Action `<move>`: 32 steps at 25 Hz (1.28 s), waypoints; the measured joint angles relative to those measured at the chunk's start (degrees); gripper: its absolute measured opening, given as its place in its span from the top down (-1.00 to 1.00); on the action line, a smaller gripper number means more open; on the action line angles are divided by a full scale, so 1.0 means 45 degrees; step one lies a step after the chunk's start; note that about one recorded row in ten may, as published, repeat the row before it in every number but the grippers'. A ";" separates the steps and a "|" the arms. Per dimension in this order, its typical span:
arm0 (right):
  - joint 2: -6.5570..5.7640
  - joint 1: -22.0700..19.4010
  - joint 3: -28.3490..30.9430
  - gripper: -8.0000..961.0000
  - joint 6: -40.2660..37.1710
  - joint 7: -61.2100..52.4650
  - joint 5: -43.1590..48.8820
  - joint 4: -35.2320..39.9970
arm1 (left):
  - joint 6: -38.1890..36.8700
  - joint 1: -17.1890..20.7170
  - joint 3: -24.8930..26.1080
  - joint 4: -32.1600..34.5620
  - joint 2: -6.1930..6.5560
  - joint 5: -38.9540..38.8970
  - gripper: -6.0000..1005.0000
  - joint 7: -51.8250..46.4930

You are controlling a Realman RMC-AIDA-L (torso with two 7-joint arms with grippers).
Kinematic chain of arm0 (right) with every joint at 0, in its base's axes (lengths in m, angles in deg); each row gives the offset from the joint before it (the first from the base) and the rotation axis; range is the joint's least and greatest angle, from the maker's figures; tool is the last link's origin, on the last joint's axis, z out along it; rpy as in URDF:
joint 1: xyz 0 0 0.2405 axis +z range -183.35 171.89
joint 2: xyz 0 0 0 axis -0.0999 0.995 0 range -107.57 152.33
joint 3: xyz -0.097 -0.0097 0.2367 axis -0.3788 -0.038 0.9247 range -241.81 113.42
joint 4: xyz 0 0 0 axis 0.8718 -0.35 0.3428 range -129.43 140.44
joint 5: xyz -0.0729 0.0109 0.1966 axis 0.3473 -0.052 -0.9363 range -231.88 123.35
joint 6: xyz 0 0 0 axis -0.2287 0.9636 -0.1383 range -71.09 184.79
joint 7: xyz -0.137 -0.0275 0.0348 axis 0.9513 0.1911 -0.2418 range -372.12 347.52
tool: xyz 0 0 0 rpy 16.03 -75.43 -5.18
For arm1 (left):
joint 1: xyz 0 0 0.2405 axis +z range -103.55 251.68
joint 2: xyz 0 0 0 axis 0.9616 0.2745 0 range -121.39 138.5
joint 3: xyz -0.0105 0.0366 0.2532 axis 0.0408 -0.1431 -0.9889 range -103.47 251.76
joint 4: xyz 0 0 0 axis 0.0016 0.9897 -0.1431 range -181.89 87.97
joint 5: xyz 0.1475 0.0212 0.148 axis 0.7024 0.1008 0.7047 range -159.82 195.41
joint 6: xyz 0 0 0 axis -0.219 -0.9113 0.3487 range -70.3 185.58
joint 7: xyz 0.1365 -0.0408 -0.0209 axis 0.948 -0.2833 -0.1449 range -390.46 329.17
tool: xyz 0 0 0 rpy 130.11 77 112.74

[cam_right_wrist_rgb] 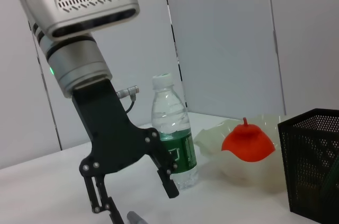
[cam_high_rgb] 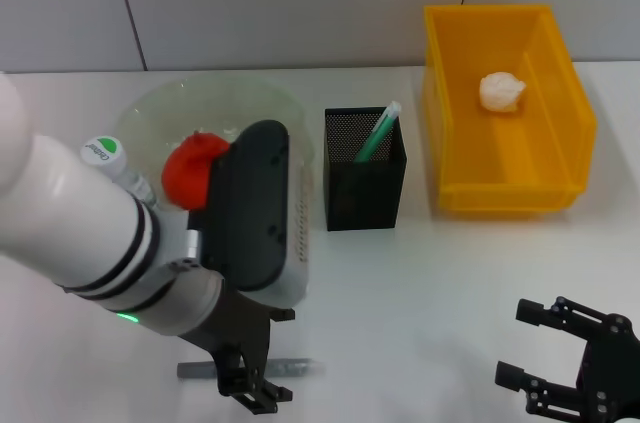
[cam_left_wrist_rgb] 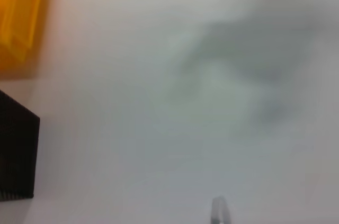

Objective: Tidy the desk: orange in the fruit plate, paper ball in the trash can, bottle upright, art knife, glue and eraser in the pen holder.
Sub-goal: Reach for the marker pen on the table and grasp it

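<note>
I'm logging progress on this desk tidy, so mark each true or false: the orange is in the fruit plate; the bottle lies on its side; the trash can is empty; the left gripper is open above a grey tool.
1. The orange is in the fruit plate: true.
2. The bottle lies on its side: false, it stands upright.
3. The trash can is empty: false, a paper ball lies inside.
4. The left gripper is open above a grey tool: true.
</note>
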 joint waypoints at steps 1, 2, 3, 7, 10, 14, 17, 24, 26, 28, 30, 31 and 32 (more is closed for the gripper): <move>0.0000 0.0002 -0.0008 -0.63 0.0000 0.0003 0.0000 0.0004 | 0.0014 -0.0061 -0.0079 -0.0036 -0.0003 0.0048 -0.62 -0.0098; 0.0000 0.0002 -0.0008 -0.63 0.0000 0.0003 0.0000 0.0004 | 0.0027 -0.0117 -0.0135 -0.0073 -0.0004 0.0071 -0.62 -0.0181; 0.0000 0.0002 -0.0009 -0.63 0.0000 0.0004 0.0000 0.0006 | 0.0031 -0.0188 -0.0182 -0.0136 -0.0005 0.0097 -0.62 -0.0270; 0.0007 0.0002 -0.0008 -0.63 0.0000 0.0006 0.0000 0.0010 | 0.0041 -0.0399 -0.0305 -0.0418 -0.0008 0.0154 -0.60 -0.0478; 0.0019 0.0003 -0.0002 -0.63 0.0000 0.0010 0.0000 0.0010 | 0.0048 -0.0516 -0.0379 -0.0623 -0.0009 0.0158 -0.57 -0.0585; 0.0021 0.0024 0.0001 -0.63 0.0034 0.0013 0.0000 0.0017 | 0.0077 -0.0815 -0.0467 -0.1071 -0.0011 0.0168 -0.53 -0.0746; 0.0022 0.0065 0.0002 -0.63 0.0118 0.0014 0.0012 0.0042 | 0.0105 -0.0958 -0.0477 -0.1262 -0.0011 0.0192 -0.50 -0.0774; 0.0040 0.0121 0.0000 -0.63 0.0153 0.0014 0.0116 0.0048 | 0.0459 -0.1436 -0.0482 -0.2301 -0.0010 0.0236 -0.43 -0.0826; 0.0040 0.0121 0.0001 -0.63 0.0164 0.0015 0.0119 0.0049 | 0.0527 -0.1527 -0.0496 -0.2494 -0.0010 0.0232 -0.41 -0.0831; 0.0041 0.0132 0.0000 -0.63 0.0168 0.0015 0.0128 0.0048 | 0.0530 -0.1537 -0.0533 -0.2507 -0.0010 0.0231 -0.33 -0.0832; 0.0041 0.0144 0.0000 -0.63 0.0169 0.0015 0.0139 0.0049 | 0.0531 -0.1551 -0.0563 -0.2517 -0.0010 0.0239 -0.19 -0.0835; 0.0041 0.0144 0.0000 -0.63 0.0169 0.0015 0.0139 0.0049 | 0.0531 -0.1551 -0.0563 -0.2517 -0.0010 0.0239 -0.18 -0.0835; 0.0041 0.0150 0.0000 -0.63 0.0169 0.0015 0.0141 0.0049 | 0.0532 -0.1556 -0.0565 -0.2522 -0.0011 0.0251 -0.16 -0.0837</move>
